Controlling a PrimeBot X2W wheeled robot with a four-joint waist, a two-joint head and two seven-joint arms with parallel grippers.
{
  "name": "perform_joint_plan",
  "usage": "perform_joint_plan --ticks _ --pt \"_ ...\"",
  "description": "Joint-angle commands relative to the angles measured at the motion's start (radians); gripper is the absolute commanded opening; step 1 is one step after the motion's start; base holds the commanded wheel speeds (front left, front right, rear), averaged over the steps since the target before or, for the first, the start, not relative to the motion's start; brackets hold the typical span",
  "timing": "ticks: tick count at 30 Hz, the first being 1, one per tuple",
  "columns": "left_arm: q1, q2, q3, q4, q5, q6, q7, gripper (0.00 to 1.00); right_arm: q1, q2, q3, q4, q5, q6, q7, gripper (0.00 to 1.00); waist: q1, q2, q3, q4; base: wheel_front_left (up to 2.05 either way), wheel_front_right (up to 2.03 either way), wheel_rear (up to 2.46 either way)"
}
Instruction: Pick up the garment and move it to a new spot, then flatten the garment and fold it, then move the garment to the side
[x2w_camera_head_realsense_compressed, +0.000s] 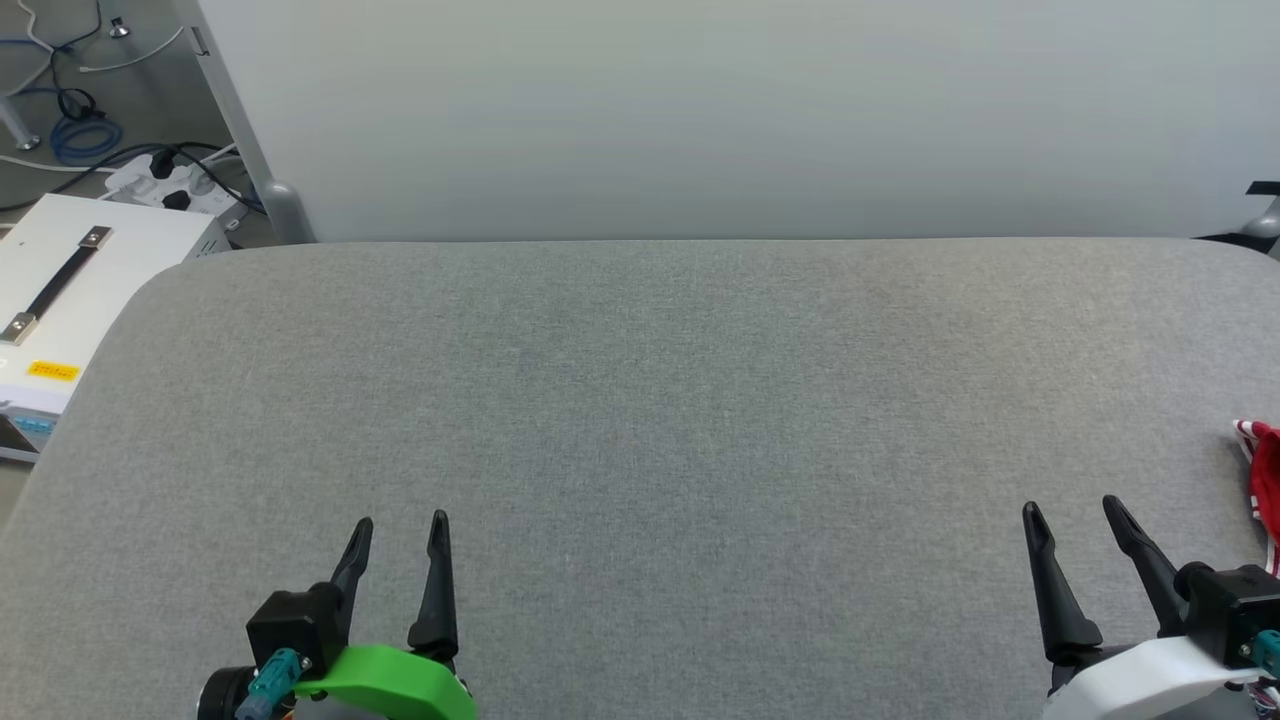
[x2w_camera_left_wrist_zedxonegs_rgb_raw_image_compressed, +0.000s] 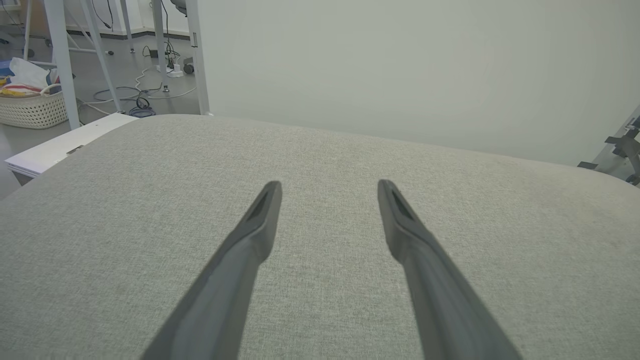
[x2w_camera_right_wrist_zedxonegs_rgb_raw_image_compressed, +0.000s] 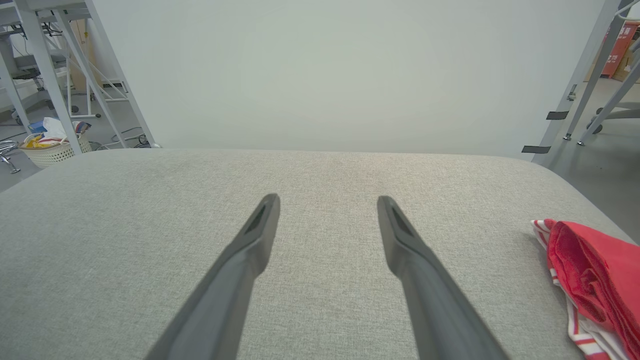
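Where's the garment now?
In the head view the garment lies bunched at the right edge of the table, just right of the right gripper, apart from it.

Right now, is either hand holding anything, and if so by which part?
Nothing is held. The left hand and right hand both stand open above the grey surface; the garment lies untouched at its right edge.

Grey fabric-covered counter (x2w_camera_head_realsense_compressed: 640, 400), rounded far corners. Lower left: left claw (x2w_camera_head_realsense_compressed: 402, 520), dark fingers on green mount, spread apart, nothing between. Lower right: right claw (x2w_camera_head_realsense_compressed: 1070, 505), white mount, also spread, empty. Bunched red garment with red-white striped trim (x2w_camera_head_realsense_compressed: 1265, 470) at counter's right edge, near right claw, apart from it. White box with black strap handle (x2w_camera_head_realsense_compressed: 90, 290) beside left corner.
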Motion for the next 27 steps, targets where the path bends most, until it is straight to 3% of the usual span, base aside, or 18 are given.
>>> perform_joint_plan --ticks 1,16,17,27 --pt "0.006 -0.004 0.003 0.005 0.009 -0.006 -0.006 1.0 0.01 -0.001 0.003 -0.01 -0.007 -0.001 0.004 1.0 0.0001 0.0 0.001 0.002 0.0 0.0 0.0" --pt "-0.009 -0.02 0.013 0.029 0.025 -0.031 -0.006 1.0 0.011 -0.002 0.003 -0.01 0.0 -0.001 0.006 1.0 0.0001 0.0 0.001 0.014 0.0 0.0 0.0" --pt "-0.002 -0.015 0.009 0.027 0.021 -0.029 0.0 0.0 0.004 -0.001 0.004 -0.008 -0.007 0.0 0.007 0.0 0.0001 0.0 0.001 0.014 0.0 0.0 0.0" --pt "-0.003 -0.018 0.012 0.022 0.03 -0.032 0.008 0.0 0.0 0.001 0.005 -0.002 -0.011 0.0 0.007 0.0 0.0001 0.0 0.001 0.013 0.0 0.0 0.0"
